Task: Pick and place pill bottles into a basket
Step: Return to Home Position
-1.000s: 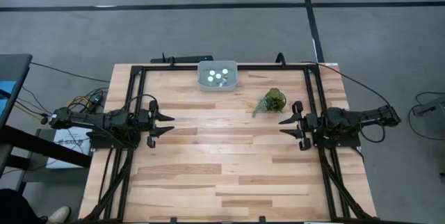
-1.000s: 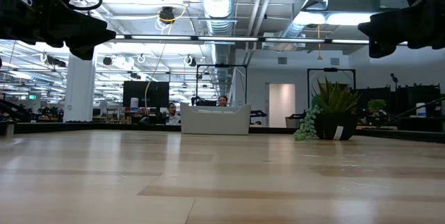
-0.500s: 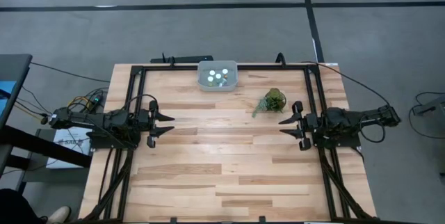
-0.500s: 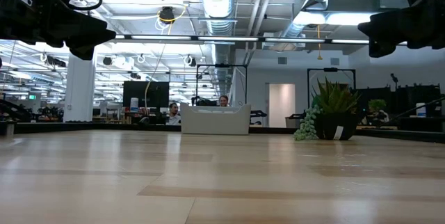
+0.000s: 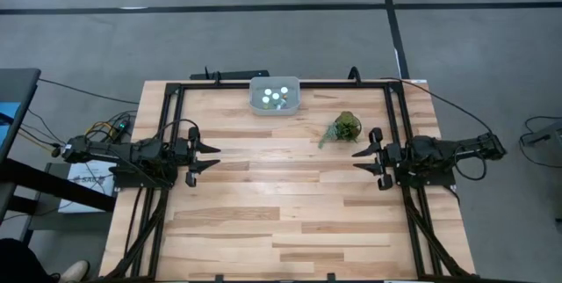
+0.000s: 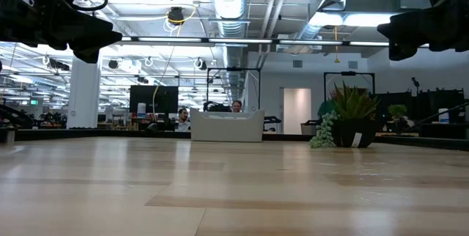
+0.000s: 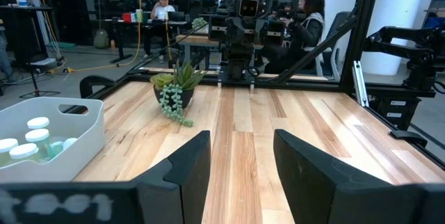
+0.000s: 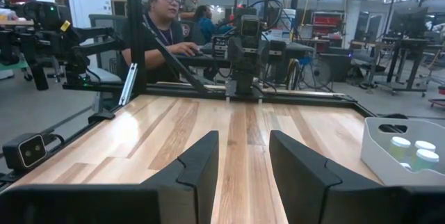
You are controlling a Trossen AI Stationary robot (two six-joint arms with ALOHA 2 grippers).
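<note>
The pale translucent basket (image 5: 275, 96) stands at the table's far edge, middle. Several white-capped pill bottles (image 5: 275, 97) stand inside it; they also show in the left wrist view (image 7: 31, 139) and the right wrist view (image 8: 410, 149). My left gripper (image 5: 211, 162) is open and empty at the table's left edge, fingers pointing right. My right gripper (image 5: 361, 159) is open and empty at the right edge, fingers pointing left. Both hang above the tabletop, far from the basket.
A small green potted plant (image 5: 343, 128) stands right of the basket, near my right gripper. A black metal frame (image 5: 173, 98) runs along the table's left, far and right sides. People sit in the room beyond the table (image 8: 165, 22).
</note>
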